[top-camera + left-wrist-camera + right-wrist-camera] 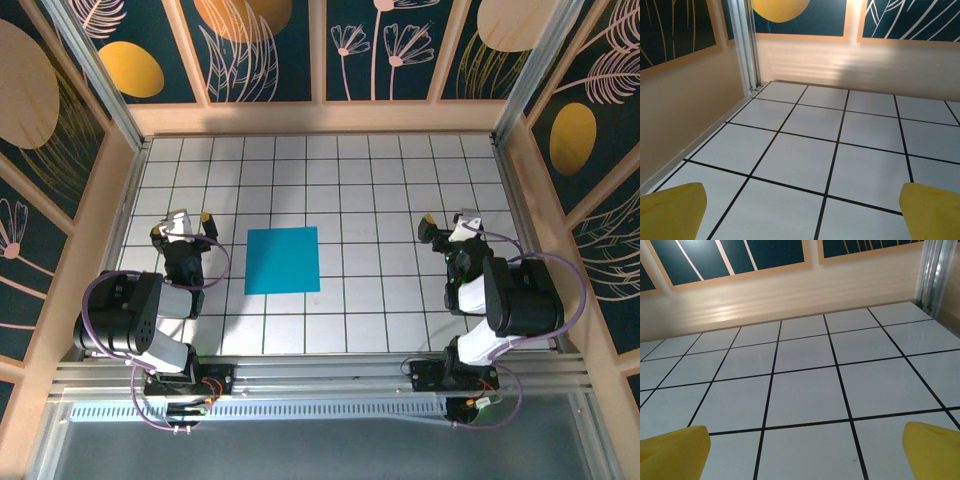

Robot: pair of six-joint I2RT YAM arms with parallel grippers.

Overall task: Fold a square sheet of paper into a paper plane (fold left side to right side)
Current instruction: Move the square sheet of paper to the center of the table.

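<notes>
The square sheet of paper [283, 260] is bright cyan and lies flat and unfolded on the white tiled table, slightly left of centre. No paper plane is in view. My left gripper [182, 223] stands open to the left of the sheet, about one tile from its left edge, with nothing in it. My right gripper [450, 222] stands open well to the right of the sheet, also holding nothing. In the left wrist view the yellow fingertips [672, 210] frame bare tiles, gripper [802, 220] wide apart. The right wrist view shows the same: gripper [805, 455] wide, yellow fingertips [932, 450] at the corners.
Beige walls with dark floral panels [270, 50] enclose the table on three sides. A metal corner post [745, 45] stands at the far left. An aluminium rail [320, 375] carrying both arm bases runs along the near edge. Bare tiles lie around the sheet.
</notes>
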